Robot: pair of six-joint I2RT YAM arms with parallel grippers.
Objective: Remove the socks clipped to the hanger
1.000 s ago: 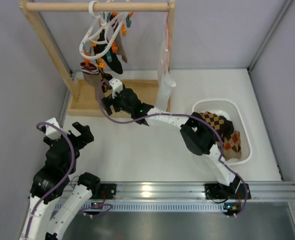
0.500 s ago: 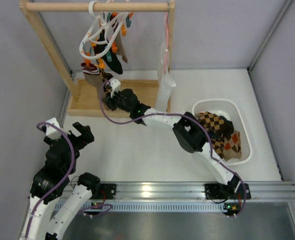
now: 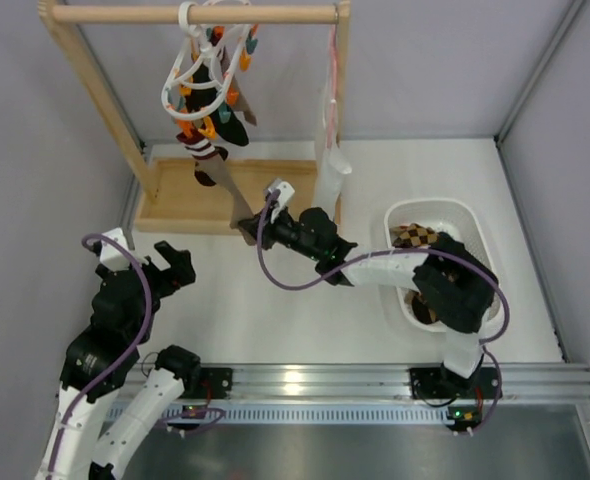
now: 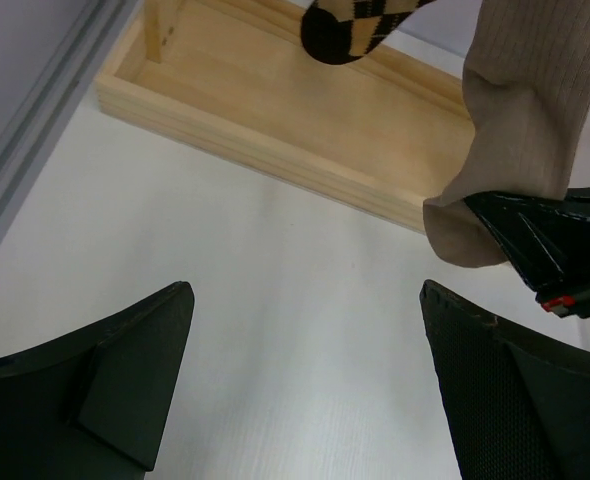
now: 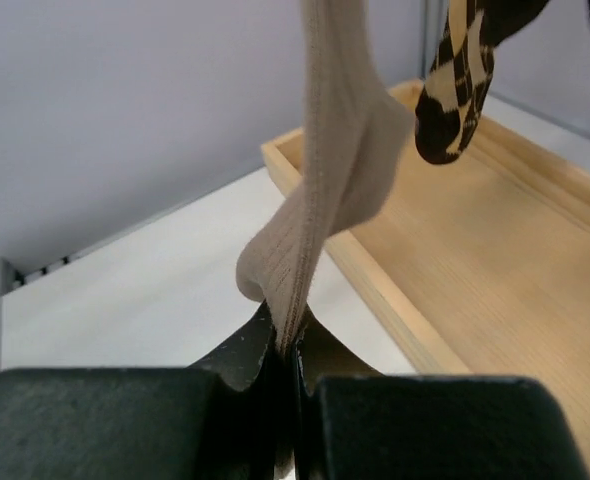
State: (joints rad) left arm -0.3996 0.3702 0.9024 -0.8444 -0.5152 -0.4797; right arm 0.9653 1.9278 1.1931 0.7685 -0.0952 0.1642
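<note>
The left gripper [image 4: 305, 380] is held wide open and idle, while the right gripper [image 5: 287, 335] is clamped on the toe of a tan sock [image 5: 330, 170] stretched taut above the fingers to the hanger [image 3: 175, 80] beyond, so a firm pull off the clip is judged due next.

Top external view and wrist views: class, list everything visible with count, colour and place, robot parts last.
wooden rail frame: one, pale wood, back left
hanger: one, white with orange and teal clips, hooked on the frame's rail
tan sock: one, tan ribbed, stretched from hanger to right gripper
other hanging socks: count unclear, black and checked, clipped to hanger
white cloth: one, white with pink strap, hanging by frame's right post
basket: one, white, at right
basket socks: count unclear, brown-and-tan checked, inside basket
left gripper: one, black, open, empty
right gripper: one, black, shut on tan sock
</note>
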